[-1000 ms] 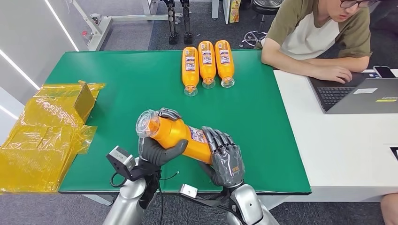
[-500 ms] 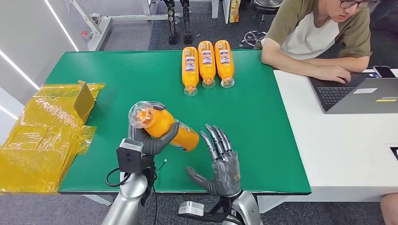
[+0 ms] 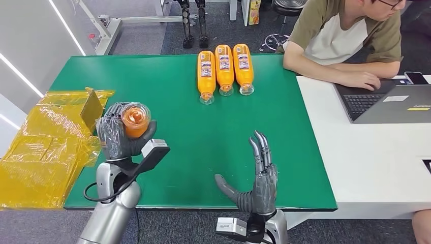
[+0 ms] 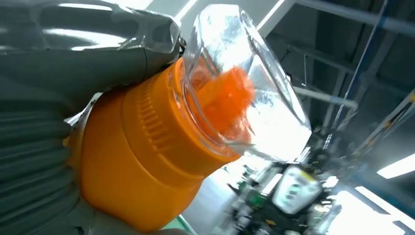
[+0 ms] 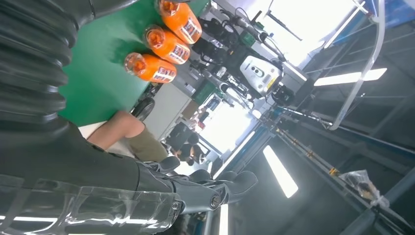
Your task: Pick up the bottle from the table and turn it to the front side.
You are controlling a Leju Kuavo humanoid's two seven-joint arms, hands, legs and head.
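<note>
We see the left hand (image 3: 118, 136) grasping the bottle (image 3: 135, 121), fingers wrapped round its orange body, the clear cap end turned up toward the head camera. The bottle is held clear of the green worktop (image 3: 178, 91), over its left part, near the yellow bags (image 3: 45, 147). In the left wrist view the bottle (image 4: 147, 161) sits against the ribbed cover of the hand (image 4: 44, 122), its clear cap (image 4: 244, 88) pointing away from the wrist.

Compared with half a second ago, the left hand has swung left and raised the bottle: then it lay tilted across the worktop's near middle, its side toward us; now we look nearly straight down on the cap. One second ago both hands held it.

The right hand (image 3: 259, 178) is released, fingers (image 3: 260, 148) spread and pointing up and forward, thumb out to the left, holding nothing. It has shifted slightly right and rotated more edge-on since the earlier frame, and stands well apart from the bottle. In the right wrist view its fingers (image 5: 215, 183) extend open.

Three more bottles (image 3: 224, 68) lie side by side at the far edge of the worktop, caps toward us, unchanged. A person (image 3: 345, 35) sits at the adjoining white table (image 3: 356, 152), one hand by a laptop (image 3: 386, 101).
</note>
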